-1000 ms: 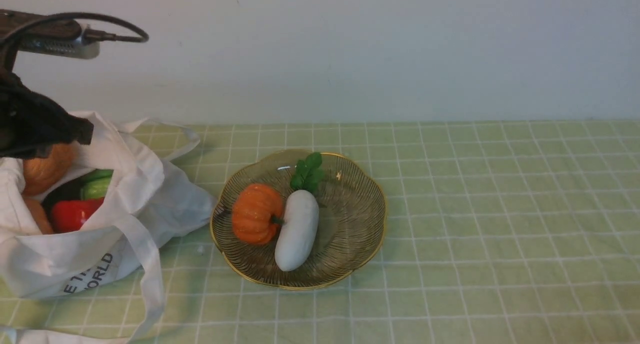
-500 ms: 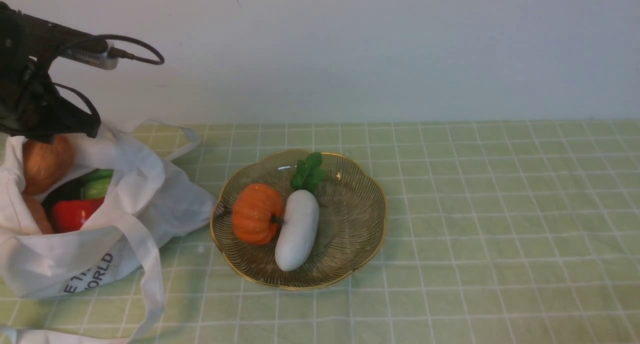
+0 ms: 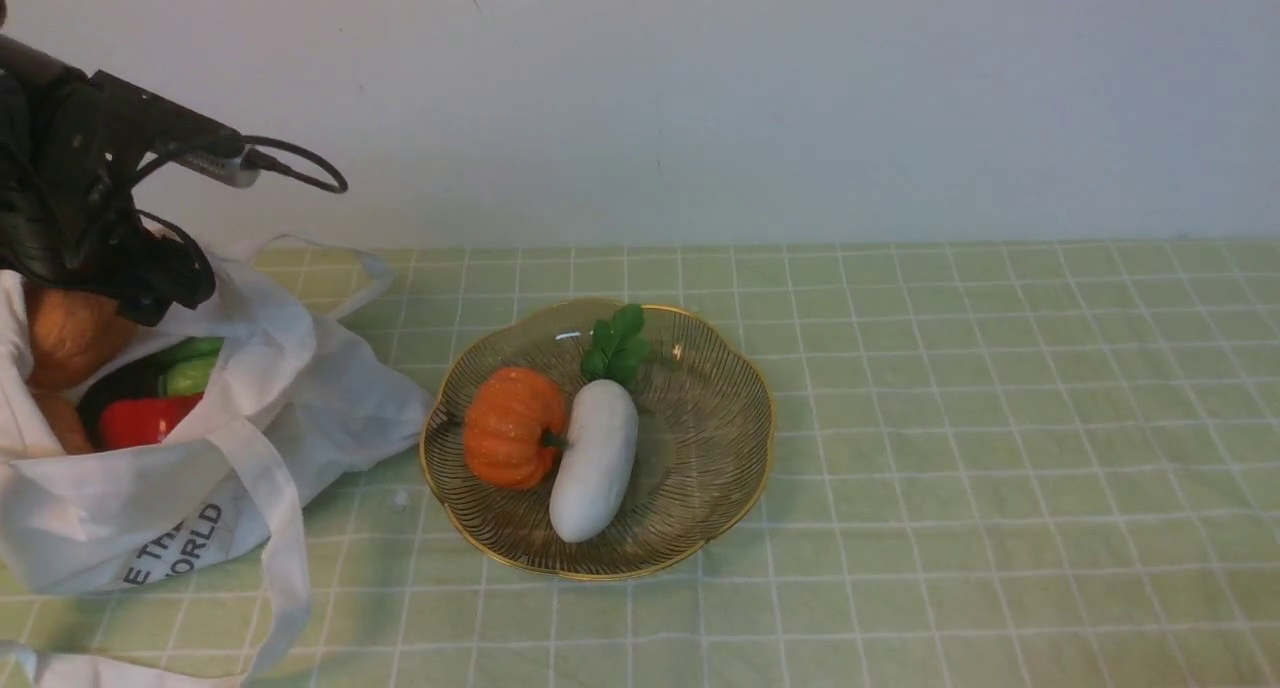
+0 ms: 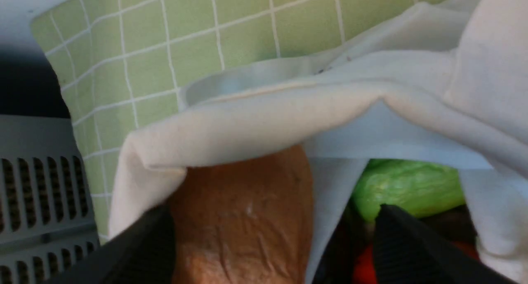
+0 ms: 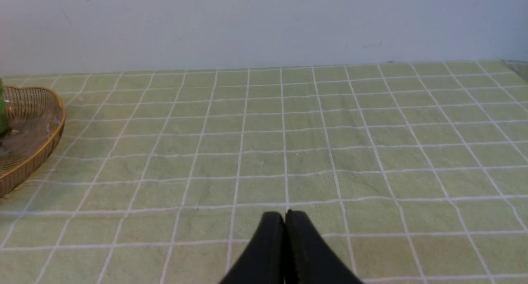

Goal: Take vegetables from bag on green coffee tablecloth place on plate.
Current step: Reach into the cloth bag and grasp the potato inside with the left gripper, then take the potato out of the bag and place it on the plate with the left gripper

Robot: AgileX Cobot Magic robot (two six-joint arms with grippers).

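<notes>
Background: one plain pale wall (image 3: 700, 98), above a pale green tablecloth (image 3: 950, 418) with a white-line grid. Vegetables, in the bag: one rough, rounded orange-brown lump (image 3: 75, 333), between the parted fingertips of the left gripper (image 4: 274, 238); a second brown lump (image 3: 62, 420); one glossy red pepper (image 3: 145, 423); one smooth green piece (image 3: 190, 373). Bag (image 3: 345, 398): soft white cloth, creased, black lettering. Plate (image 3: 705, 458), beside it: see-through, ribbed, gold scalloped rim, holding one ridged orange pumpkin (image 3: 512, 428) and one smooth white oblong vegetable (image 3: 595, 458), green-leaved. Right gripper (image 5: 284, 230): fingertips together, over cloth.
</notes>
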